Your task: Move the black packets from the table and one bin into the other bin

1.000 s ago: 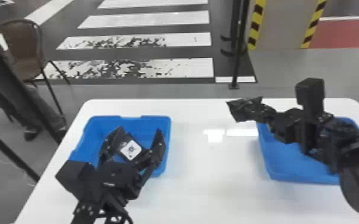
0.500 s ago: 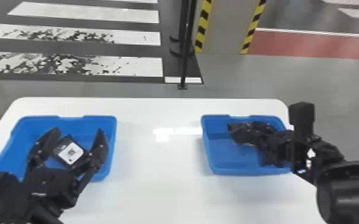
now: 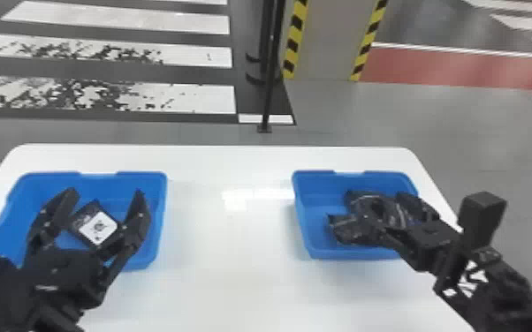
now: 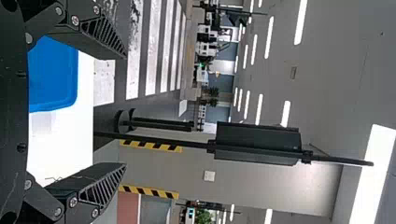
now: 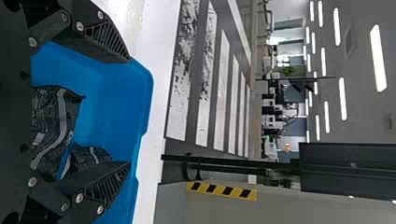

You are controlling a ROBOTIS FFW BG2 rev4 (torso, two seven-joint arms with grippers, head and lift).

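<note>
In the head view, my left gripper (image 3: 101, 198) hangs over the left blue bin (image 3: 162, 212). A black packet with a white label (image 3: 98, 227) shows between its spread fingers. The left wrist view also has the left gripper (image 4: 123, 112) open, holding nothing. My right gripper (image 3: 384, 216) is at the right blue bin (image 3: 302, 220), where black packets (image 3: 349, 229) lie beneath it. From the right wrist, the right gripper (image 5: 130, 112) stands open, with one packet (image 5: 58, 126) and another packet (image 5: 86, 157) in the bin, the latter partly behind a finger.
Both bins stand on a white table (image 3: 229, 247), one at each side. A black pole (image 3: 269, 66) and a striped pillar (image 3: 322, 39) rise beyond the table's far edge.
The head view has swung to the right. The right gripper has come over its bin; the dark packet at its tip, earlier by the bin's back left corner, lies inside. The left gripper stays open.
</note>
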